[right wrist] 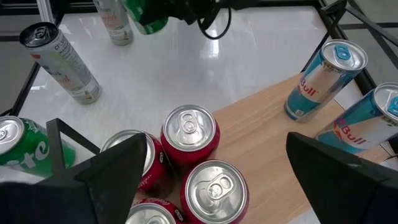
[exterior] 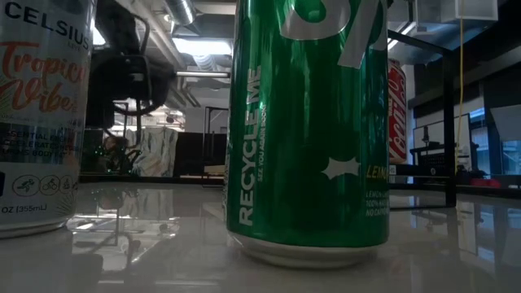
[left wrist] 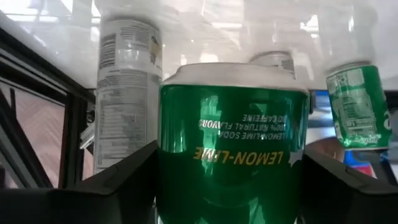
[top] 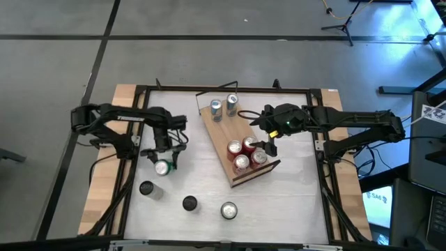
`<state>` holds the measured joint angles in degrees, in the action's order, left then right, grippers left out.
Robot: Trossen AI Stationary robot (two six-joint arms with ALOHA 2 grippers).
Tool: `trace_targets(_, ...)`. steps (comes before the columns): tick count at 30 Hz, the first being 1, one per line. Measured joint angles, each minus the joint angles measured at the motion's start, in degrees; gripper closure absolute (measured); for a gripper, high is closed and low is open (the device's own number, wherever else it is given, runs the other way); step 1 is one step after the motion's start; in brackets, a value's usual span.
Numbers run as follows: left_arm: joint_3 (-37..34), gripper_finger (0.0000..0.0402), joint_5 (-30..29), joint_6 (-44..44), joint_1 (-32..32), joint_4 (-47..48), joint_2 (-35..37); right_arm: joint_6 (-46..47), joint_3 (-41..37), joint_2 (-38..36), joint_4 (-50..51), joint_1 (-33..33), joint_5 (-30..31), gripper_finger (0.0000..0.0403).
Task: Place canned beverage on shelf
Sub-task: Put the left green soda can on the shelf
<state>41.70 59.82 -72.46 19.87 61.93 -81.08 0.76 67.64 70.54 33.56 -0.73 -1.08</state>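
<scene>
While the left tool grips a green can well left of the shelf, the right tool hangs with its fingers spread, holding nothing, over four red cans at the shelf's rimmed end. Two blue cans stand at its wire-frame end, leaving bare board between. Three more cans stand on the bench below the shelf, toward the near edge.

Green can top cut off; white can half cropped.
</scene>
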Motion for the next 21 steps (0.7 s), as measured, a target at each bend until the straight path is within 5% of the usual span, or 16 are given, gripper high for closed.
trace_targets(21,-11.12,0.0101,2.66,4.19,3.11,-15.28,-8.39,-0.01,0.0,0.0,-0.03,-0.02,0.0,0.0024)
